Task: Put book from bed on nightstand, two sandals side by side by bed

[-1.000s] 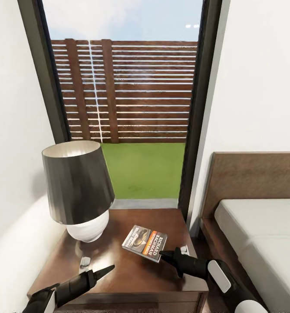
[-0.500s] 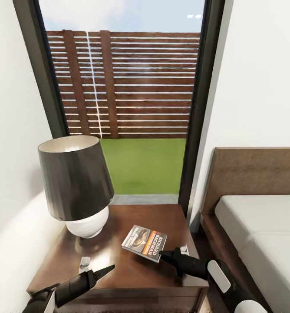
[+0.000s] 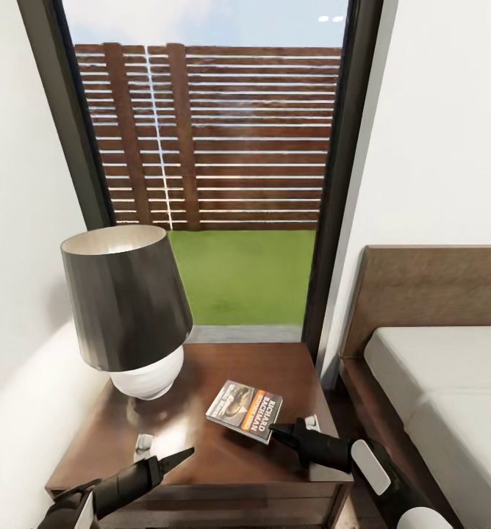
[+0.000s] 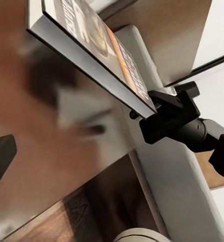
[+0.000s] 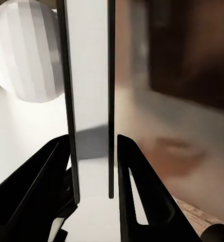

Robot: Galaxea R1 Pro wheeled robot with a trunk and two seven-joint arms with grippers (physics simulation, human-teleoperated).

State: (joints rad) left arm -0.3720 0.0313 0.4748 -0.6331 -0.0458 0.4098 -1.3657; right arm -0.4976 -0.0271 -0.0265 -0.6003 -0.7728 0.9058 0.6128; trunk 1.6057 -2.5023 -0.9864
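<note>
The book [image 3: 244, 411], dark-covered with an orange band and "RICHARD BACHMAN" in white, is over the right half of the glossy brown nightstand [image 3: 201, 455]. My right gripper [image 3: 293, 426] is shut on its near corner. In the right wrist view the book's grey edge [image 5: 89, 101] runs between the two black fingers [image 5: 137, 191]. The left wrist view looks at the book [image 4: 91, 55] from its side, with the right gripper [image 4: 164, 113] clamped on its end. My left gripper [image 3: 165, 450] hovers open over the nightstand's front left. The bed [image 3: 451, 397] lies to the right. The sandals are out of view.
A lamp [image 3: 124, 301] with a dark shade and white base occupies the nightstand's back left. A tall dark-framed window [image 3: 216, 147] behind shows grass and a slatted fence. A white wall is close on the left, and a narrow floor gap separates nightstand and bed.
The camera has shifted, so the nightstand, lamp and window frame sit a little higher in the picture. Both grippers and the held book keep nearly the same place.
</note>
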